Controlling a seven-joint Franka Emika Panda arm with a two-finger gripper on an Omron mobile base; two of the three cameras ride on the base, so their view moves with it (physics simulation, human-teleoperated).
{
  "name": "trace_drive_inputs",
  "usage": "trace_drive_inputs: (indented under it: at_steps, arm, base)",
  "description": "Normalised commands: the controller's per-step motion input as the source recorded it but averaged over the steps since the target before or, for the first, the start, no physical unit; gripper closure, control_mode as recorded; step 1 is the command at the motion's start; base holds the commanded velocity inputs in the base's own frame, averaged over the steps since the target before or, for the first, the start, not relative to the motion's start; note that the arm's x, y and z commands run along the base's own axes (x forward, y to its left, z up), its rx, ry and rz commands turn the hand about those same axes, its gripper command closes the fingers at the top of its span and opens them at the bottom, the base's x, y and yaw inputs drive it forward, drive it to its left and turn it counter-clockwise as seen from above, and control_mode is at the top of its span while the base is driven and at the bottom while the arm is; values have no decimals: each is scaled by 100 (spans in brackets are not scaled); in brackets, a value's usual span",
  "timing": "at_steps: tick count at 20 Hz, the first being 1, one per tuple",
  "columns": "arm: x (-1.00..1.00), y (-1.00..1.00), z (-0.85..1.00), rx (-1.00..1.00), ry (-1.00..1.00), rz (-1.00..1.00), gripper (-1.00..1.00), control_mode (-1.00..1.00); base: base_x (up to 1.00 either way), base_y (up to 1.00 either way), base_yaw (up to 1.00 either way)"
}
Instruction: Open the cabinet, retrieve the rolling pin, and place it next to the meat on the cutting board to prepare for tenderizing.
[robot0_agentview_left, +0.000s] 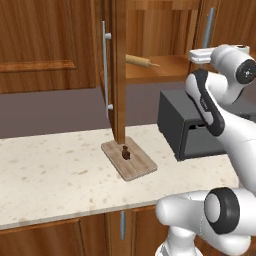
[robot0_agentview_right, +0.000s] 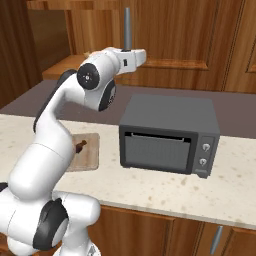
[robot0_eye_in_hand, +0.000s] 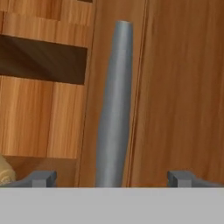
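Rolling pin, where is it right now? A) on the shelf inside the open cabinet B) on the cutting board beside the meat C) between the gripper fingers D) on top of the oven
A. The rolling pin lies on the wooden shelf of the cabinet, whose door stands swung open over the counter; the cutting board holds just the meat, and the gripper is open around a grey bar handle.

Speckled counter (robot0_agentview_left: 50, 175) under cutting board (robot0_agentview_left: 137, 167) and oven (robot0_agentview_right: 170, 135); shelf (robot0_agentview_left: 165, 65) under rolling pin (robot0_agentview_left: 137, 60).
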Motion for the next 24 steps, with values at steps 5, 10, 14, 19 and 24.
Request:
trace_drive_inputs:
  at_steps: [5, 10, 14, 19, 24]
  arm:
    - [59, 0, 11, 0, 10, 0, -100, -100]
    - [54, 0, 3, 0, 10, 0, 100, -100]
    - [37, 1, 0, 0, 6, 0, 100, -100]
    - [1, 2, 0, 0, 2, 0, 100, -100]
    - [13, -6, 1, 0, 0, 1, 100, -100]
  base:
    - [0, 0, 0]
    - [0, 0, 0]
    - [0, 0, 0]
    - [0, 0, 0]
    - [0, 0, 0]
